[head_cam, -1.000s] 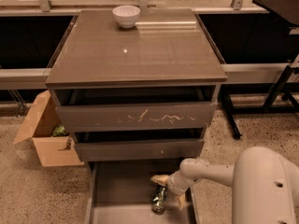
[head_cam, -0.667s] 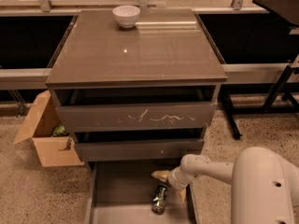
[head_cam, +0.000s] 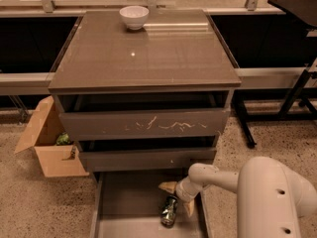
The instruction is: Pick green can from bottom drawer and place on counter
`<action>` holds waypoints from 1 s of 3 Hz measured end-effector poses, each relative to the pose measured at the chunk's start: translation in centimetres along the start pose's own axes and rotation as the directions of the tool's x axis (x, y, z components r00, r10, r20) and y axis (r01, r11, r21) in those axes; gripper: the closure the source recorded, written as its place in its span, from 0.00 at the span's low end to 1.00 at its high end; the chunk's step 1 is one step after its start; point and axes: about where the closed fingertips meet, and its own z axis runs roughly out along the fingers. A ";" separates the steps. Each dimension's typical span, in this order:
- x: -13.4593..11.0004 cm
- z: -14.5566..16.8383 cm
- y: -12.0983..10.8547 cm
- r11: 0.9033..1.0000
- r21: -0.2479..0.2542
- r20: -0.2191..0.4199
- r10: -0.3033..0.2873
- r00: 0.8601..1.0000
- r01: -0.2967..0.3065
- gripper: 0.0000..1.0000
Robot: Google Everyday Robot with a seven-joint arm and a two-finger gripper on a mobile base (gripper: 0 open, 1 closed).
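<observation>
the small green patterned drink can [head_cam: 169, 211] lies on its side on the floor of the open grey-brown bottom drawer [head_cam: 124, 202], near the drawer's right wall. the white arm's two-finger gripper [head_cam: 178, 198] hangs in the drawer at the can's far end, jaws spread, clasping nothing. above the drawer, the glossy grey-brown counter [head_cam: 148, 58] bears a white bowl [head_cam: 134, 17].

counter [head_cam: 148, 58]: white bowl [head_cam: 134, 17] at back edge | bottom drawer [head_cam: 128, 202]: green can [head_cam: 169, 212] lying | pincer [head_cam: 179, 197] at can
</observation>
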 end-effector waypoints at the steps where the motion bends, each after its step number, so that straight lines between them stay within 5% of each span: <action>1: 1.0 2.4 -0.3 1.000 -0.006 0.068 -0.011 0.998 0.012 0.00; 2: 1.4 3.8 -0.7 1.000 -0.015 0.106 -0.026 0.994 0.028 0.00; 3: 1.3 5.3 -1.0 0.999 -0.029 0.154 -0.034 0.988 0.039 0.19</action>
